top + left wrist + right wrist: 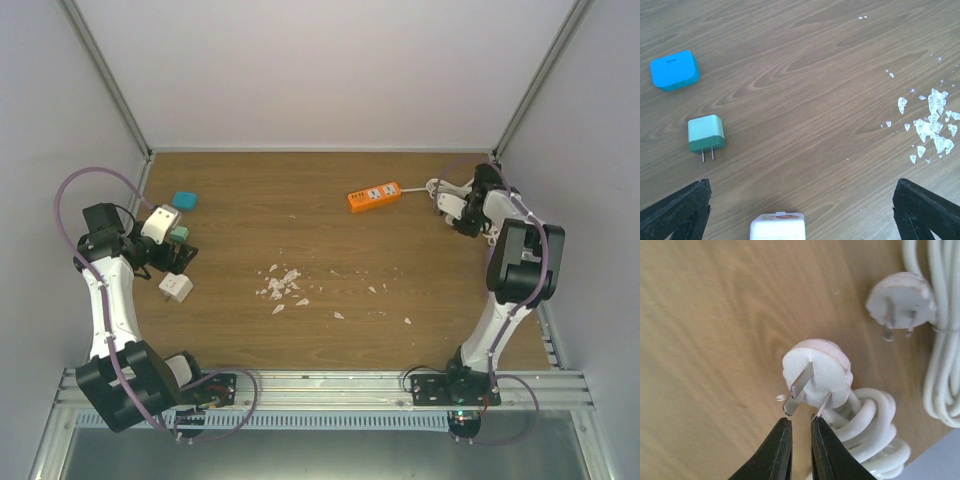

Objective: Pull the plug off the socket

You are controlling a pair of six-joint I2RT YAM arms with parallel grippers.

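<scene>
Plug [817, 372], white and round with three flat prongs bared, at centre of the right wrist view, resting against its coiled cable [870, 425]. It is free of the orange power strip [375, 196] at upper right of the top view, so extraction appears complete. Right gripper [801, 421] is closed with nothing between its fingers, tips just below the prongs. Left gripper [801, 186] is spread wide and empty.
</scene>
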